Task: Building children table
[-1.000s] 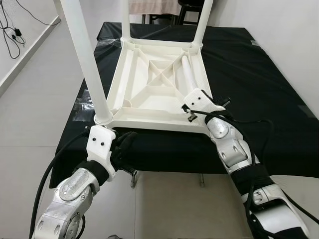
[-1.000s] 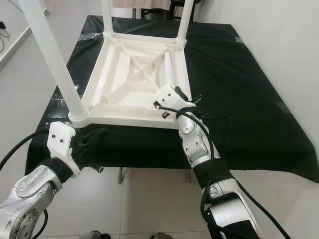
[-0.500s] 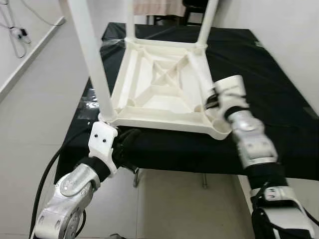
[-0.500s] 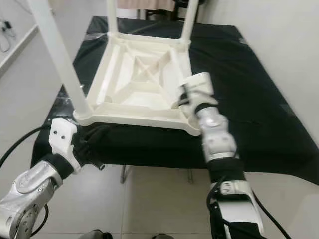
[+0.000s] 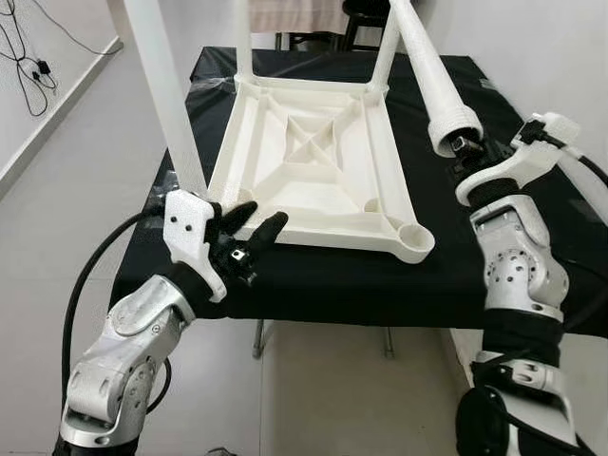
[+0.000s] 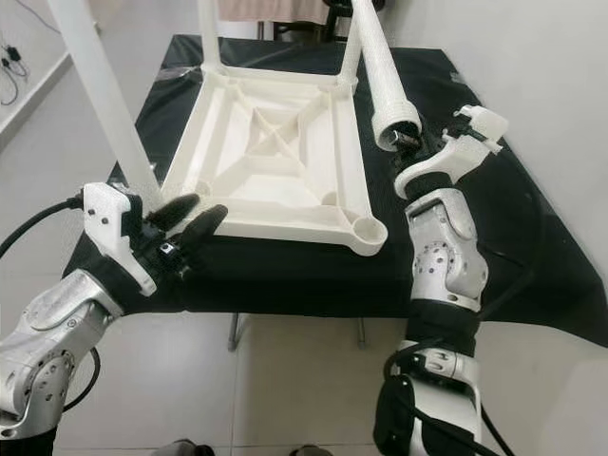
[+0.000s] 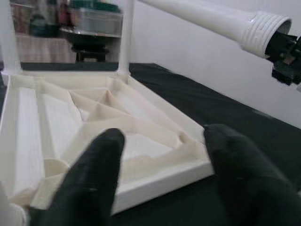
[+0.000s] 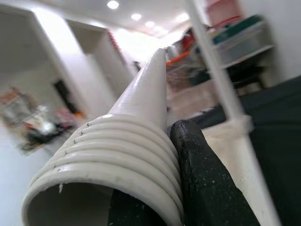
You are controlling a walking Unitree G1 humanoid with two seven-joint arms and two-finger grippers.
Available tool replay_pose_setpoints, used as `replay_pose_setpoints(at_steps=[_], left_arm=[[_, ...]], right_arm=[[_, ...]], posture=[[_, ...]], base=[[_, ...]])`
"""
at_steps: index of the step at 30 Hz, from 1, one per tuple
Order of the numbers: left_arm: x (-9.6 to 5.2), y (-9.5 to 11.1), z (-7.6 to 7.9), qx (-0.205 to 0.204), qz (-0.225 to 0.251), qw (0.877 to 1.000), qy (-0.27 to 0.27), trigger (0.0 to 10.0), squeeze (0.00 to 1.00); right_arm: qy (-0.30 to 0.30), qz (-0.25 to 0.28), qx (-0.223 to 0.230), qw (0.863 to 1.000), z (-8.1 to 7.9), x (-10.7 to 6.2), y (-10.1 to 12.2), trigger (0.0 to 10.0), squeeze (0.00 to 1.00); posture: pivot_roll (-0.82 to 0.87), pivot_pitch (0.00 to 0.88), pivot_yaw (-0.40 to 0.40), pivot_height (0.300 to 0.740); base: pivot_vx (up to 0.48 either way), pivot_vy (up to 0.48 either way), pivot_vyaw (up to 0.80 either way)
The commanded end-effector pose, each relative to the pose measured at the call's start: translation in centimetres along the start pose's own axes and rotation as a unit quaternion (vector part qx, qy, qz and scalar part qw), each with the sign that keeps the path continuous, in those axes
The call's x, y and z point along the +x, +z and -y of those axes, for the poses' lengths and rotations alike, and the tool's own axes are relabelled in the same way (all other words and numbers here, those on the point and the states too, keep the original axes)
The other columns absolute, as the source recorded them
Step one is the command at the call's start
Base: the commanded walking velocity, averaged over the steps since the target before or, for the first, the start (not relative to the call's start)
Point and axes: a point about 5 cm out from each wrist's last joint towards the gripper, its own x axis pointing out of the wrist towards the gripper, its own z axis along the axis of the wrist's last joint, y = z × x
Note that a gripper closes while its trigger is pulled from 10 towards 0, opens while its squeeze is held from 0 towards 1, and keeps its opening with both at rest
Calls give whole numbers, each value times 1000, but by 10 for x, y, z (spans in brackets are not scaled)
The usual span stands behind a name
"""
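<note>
The white children's table top (image 5: 304, 166) lies upside down on a black-covered table (image 5: 532, 218). Three white legs stand in it: near left (image 5: 171, 104), far left (image 5: 242, 38) and far right (image 5: 385, 52). The near right corner socket (image 5: 414, 237) is empty. My right gripper (image 5: 465, 152) is shut on the ribbed end of a loose white leg (image 5: 427, 76), held up in the air to the right of the top and tilted away from me. In the right wrist view one finger (image 8: 202, 183) presses against that leg (image 8: 136, 127). My left gripper (image 5: 249, 228) stands open at the top's near left edge, holding nothing.
A wall runs close along the right side of the black table. Cables (image 5: 28, 57) hang and lie by the wall at far left. Dark furniture (image 5: 361, 9) stands behind the table. Bare floor lies to the left and in front.
My right gripper has lifted the loose leg off the underside of the top and swung it up and to the right. My left gripper has risen from under the table's edge to the near left corner.
</note>
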Motion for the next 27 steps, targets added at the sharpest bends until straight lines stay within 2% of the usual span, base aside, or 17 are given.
replay_pose_setpoints(at_steps=[1,2,5,12,13,14,15,16,24,25,26,27], left_arm=[[0,-2,1,-12,-4,1000,-4,10000,1000],[0,-2,1,-12,-4,1000,-4,10000,1000],[4,4,-2,-18,9,1000,-7,10000,1000],[8,7,-5,-25,18,1000,-5,10000,1000],[9,9,-5,-30,22,999,-5,10000,1000],[12,14,-6,-42,34,999,-6,10000,1000],[12,14,-6,-42,34,999,-6,10000,1000],[13,17,-6,-50,43,998,-8,10000,1000],[13,17,-6,-50,43,998,-8,10000,1000],[16,22,-7,-60,55,997,-10,10000,1000],[27,41,-7,-105,95,989,-50,10000,247],[27,41,-7,-105,95,989,-50,10000,247]], right_arm=[[12,19,10,1000,-2,-2,7,10000,0],[12,19,10,1000,-2,-2,7,10000,0],[12,24,47,999,3,-6,7,10000,0],[12,21,60,998,6,-10,4,10000,0],[9,28,73,997,8,-11,5,10000,0],[5,46,113,992,13,-12,10,10000,0],[5,46,113,992,13,-12,10,10000,0],[4,60,142,988,16,-13,13,10000,0],[4,60,142,988,16,-13,13,10000,0],[12,81,182,980,18,-15,19,10000,0],[92,120,248,957,7,-20,34,10000,0],[92,120,248,957,7,-20,34,10000,0]], posture=[[1,89,-59,740],[1,89,-59,740],[4,87,-64,740],[1,87,-65,740],[1,88,-65,740],[1,88,-65,740],[1,88,-65,740],[2,88,-65,740],[2,88,-65,740],[4,87,-65,740],[-5,77,-44,740],[-5,77,-44,740]], base=[[0,0,0],[0,0,0],[0,0,0],[0,0,0],[0,0,0],[0,0,0],[0,0,0],[0,0,0],[0,0,0],[0,0,0],[0,0,0],[0,0,0]])
